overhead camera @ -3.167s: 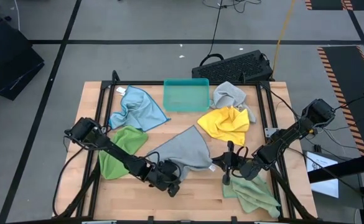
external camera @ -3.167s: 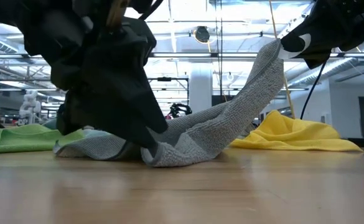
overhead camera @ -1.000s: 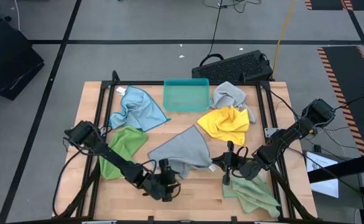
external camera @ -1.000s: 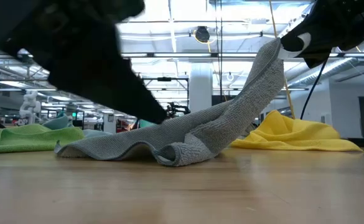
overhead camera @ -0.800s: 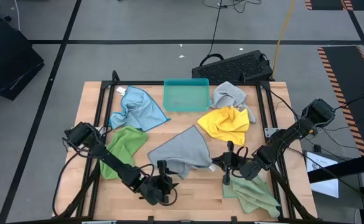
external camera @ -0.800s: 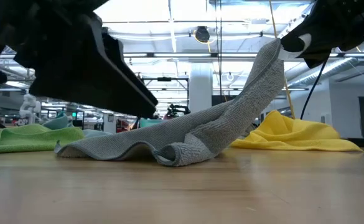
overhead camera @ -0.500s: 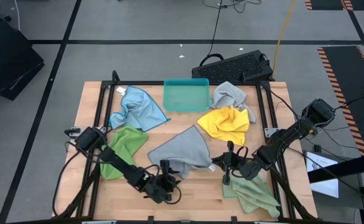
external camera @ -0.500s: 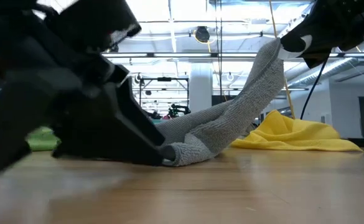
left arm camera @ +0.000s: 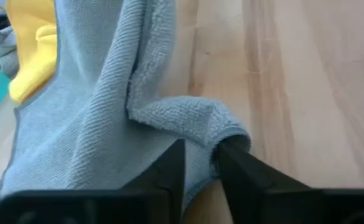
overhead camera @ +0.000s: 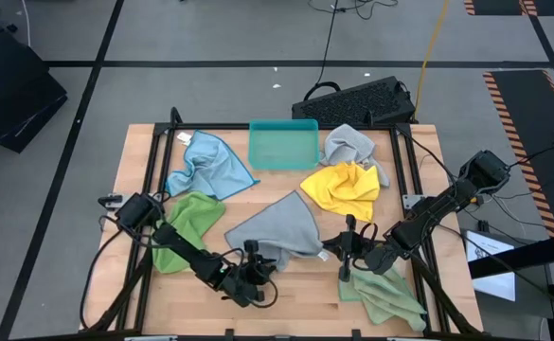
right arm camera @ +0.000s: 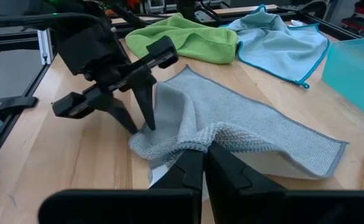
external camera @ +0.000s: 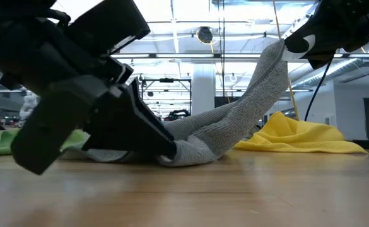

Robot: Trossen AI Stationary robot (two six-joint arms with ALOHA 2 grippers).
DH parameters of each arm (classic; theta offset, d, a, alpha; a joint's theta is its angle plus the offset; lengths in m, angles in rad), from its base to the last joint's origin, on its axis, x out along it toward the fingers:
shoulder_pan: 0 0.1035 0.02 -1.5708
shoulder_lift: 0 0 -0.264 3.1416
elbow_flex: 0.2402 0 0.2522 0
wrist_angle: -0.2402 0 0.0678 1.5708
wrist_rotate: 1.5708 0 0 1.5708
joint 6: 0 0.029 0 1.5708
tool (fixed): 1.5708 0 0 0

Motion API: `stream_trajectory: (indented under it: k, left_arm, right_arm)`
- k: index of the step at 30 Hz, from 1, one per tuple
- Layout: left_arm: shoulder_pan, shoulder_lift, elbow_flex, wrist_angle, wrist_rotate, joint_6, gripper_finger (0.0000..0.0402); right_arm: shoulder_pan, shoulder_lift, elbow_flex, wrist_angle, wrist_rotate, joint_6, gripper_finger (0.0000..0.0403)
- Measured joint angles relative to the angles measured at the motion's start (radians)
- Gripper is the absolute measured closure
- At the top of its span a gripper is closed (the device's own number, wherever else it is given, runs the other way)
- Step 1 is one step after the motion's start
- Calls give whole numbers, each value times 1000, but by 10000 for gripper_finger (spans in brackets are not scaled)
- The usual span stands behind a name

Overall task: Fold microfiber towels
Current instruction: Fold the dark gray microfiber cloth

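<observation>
Grey towel (overhead camera: 278, 230) lies mid-counter, just below the yellow towel (overhead camera: 345, 187). Right claw (right arm camera: 201, 163) pinches one corner, holding it raised; left claw (left arm camera: 200, 163) is closing on the rolled opposite corner, apparently to stretch the cloth flat for folding.

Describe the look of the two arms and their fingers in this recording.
Both arms are black and slim, built of jointed tube segments with bulkier housings at the base. The left arm trails a thin black cable looping off the table's edge, as does the right arm. The left gripper carries two thin, straight, tapering black fingers; the right gripper has matching black fingers. No markings are legible.
</observation>
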Motion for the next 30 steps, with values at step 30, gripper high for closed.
stream_trajectory:
  k: [30]
  left_arm:
    - [-87,-27,0,31,-175,246,341]
  right_arm:
    - [0,0,0,97,-50,-81,399]
